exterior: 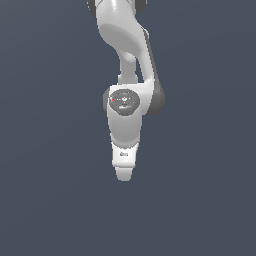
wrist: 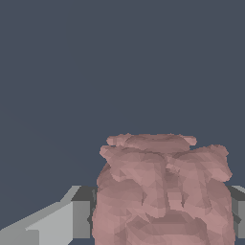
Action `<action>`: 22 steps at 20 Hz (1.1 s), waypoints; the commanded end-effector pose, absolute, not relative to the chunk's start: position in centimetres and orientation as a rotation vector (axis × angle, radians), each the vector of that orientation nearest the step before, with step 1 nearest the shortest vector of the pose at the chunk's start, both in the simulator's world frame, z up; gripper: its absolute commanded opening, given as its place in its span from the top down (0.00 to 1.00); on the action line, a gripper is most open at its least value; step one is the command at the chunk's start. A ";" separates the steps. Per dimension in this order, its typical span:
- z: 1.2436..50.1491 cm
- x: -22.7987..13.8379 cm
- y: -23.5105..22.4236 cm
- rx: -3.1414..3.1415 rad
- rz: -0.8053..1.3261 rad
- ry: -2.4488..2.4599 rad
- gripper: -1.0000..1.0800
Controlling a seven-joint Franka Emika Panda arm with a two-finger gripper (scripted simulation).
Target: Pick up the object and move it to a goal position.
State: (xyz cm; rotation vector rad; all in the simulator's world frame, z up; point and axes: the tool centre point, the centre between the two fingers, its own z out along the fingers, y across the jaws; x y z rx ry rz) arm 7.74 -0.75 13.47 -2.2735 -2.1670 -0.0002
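Plain slate-grey background surrounds the white arm [exterior: 125, 95]. Its hand [wrist: 162, 213] grips the pinkish-red bumpy object [wrist: 160, 191], with a grey finger [wrist: 79, 217] pressed against each side.

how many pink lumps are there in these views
1. The pinkish-red lump fills the wrist view between the grey fingers. In the exterior view it is hidden behind the arm.

Object [wrist: 162, 191] cut off by the wrist view's edge, hidden behind the gripper [exterior: 124, 175] in the exterior view.
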 end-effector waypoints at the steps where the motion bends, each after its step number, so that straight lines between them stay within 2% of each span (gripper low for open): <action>1: 16.1 8.2 0.1 -2.273 -0.001 -2.167 1.00; 12: 26.5 10.4 3.3 -2.273 -0.002 -2.166 1.00; 22: 30.4 11.5 4.4 -2.275 -0.001 -2.165 1.00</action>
